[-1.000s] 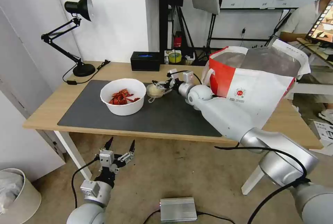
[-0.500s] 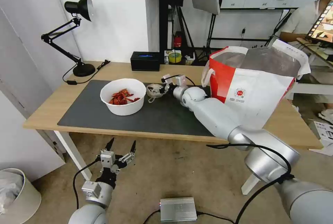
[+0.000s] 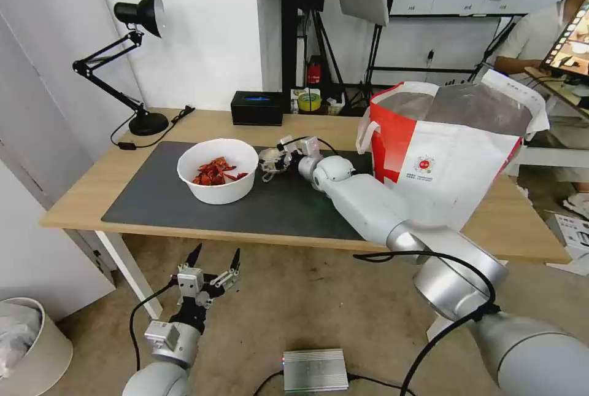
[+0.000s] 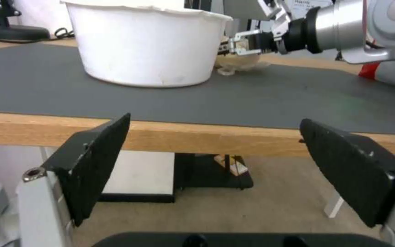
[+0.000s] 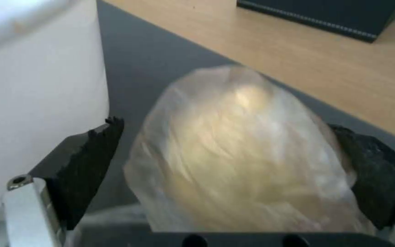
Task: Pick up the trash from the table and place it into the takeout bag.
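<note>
Mid-mat, open right gripper [image 3: 270, 161] straddles plastic bag [image 5: 248, 154] beside bowl [image 3: 217, 170]; closing could nudge bowl; left gripper [image 3: 211, 259] open, idle.

Bowl [image 3: 217, 170] on mat [image 3: 245, 199], small plastic bag [image 3: 270, 159] just right of it, takeout bag [image 3: 451, 144] at table's [image 3: 86, 193] right end.

The right arm is stretched forward over the table, its gripper [image 3: 270, 161] spread wide. The left arm is held low below the table edge, its gripper [image 3: 213, 259] spread, fingers pointing level forward.
</note>
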